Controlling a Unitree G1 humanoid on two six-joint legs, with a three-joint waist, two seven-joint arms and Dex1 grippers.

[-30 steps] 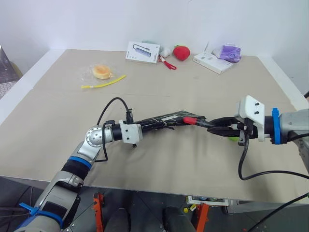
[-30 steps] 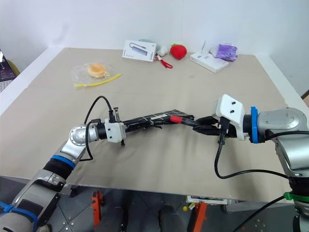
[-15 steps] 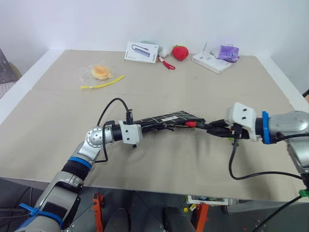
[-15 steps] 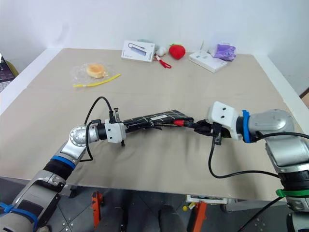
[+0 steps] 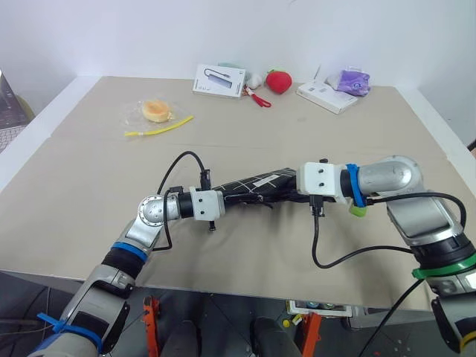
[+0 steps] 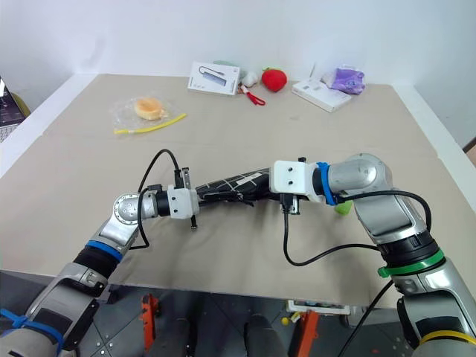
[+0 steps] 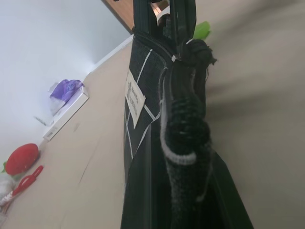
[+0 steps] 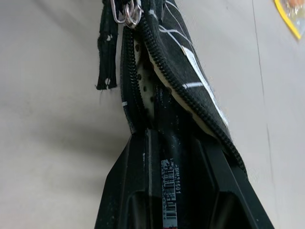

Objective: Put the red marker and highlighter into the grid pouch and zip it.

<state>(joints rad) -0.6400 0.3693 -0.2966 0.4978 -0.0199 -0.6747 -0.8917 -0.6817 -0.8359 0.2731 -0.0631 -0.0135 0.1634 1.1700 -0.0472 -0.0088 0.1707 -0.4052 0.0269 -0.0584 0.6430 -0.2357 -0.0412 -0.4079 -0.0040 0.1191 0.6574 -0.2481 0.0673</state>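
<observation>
The grid pouch (image 5: 260,184) hangs level above the table, one end pinched in my shut left gripper (image 5: 232,195). Its white label (image 7: 135,98) faces the left wrist view. My right gripper (image 5: 288,195) meets the pouch's other end, shut on the red marker (image 8: 168,191), whose dark barcoded body lies between the fingers (image 8: 125,186). The marker's front end goes into the unzipped mouth (image 8: 143,90), below the zipper pull ring (image 8: 126,12). The light-green highlighter (image 5: 358,211) lies on the table just behind my right wrist.
Along the far edge stand a white box (image 5: 220,79), red scissors (image 5: 259,97), a strawberry plush (image 5: 280,81), another white box (image 5: 327,96) and a purple item (image 5: 351,80). A wrapped bun (image 5: 156,111) and a yellow strip (image 5: 160,127) lie at the back left.
My right gripper has swung left and rolled, carrying the red marker into the pouch's mouth; its red tip is now hidden. The left gripper kept the pouch in place.
</observation>
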